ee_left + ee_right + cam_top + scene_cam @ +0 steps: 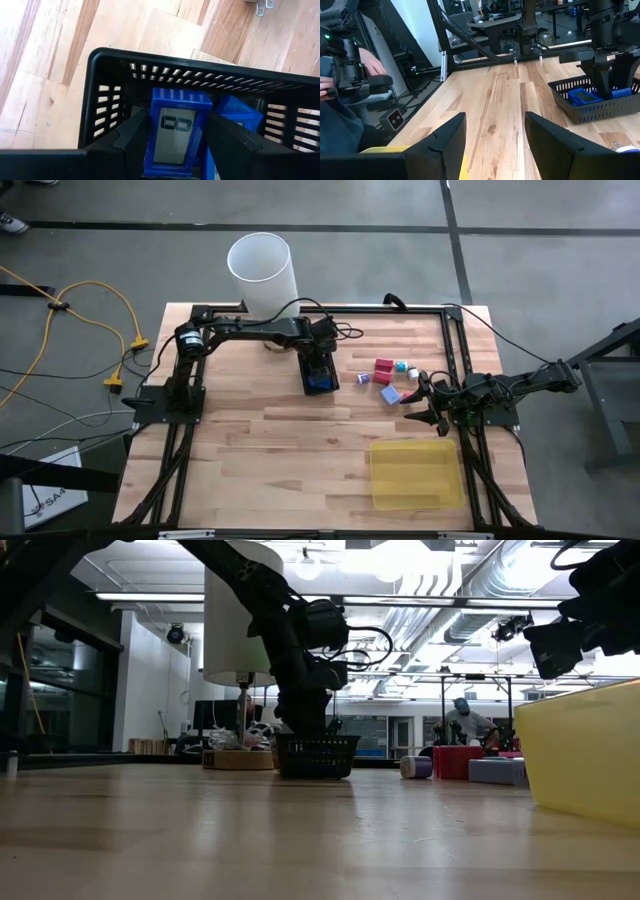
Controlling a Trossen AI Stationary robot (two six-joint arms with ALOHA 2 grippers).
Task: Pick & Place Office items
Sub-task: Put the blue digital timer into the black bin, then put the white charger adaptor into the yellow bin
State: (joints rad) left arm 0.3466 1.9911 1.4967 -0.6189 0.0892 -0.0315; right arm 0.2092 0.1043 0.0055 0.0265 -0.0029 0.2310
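Wood table [300, 440], matt; black plastic mesh box [200, 75]; translucent tray [415, 475].

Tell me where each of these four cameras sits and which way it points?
High: overhead, looking straight down; both arms show.
Low: table height, looking level across; left arm over the black basket.
Left wrist: on the left arm, looking into the basket; left hand around a blue item.
Right wrist: open right hand, facing the basket.
All four share the basket.

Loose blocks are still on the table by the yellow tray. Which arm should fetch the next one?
Probably right. The right gripper hangs open beside the loose red block and purple block. The left gripper is down in the black mesh basket, shut on a blue rectangular piece.
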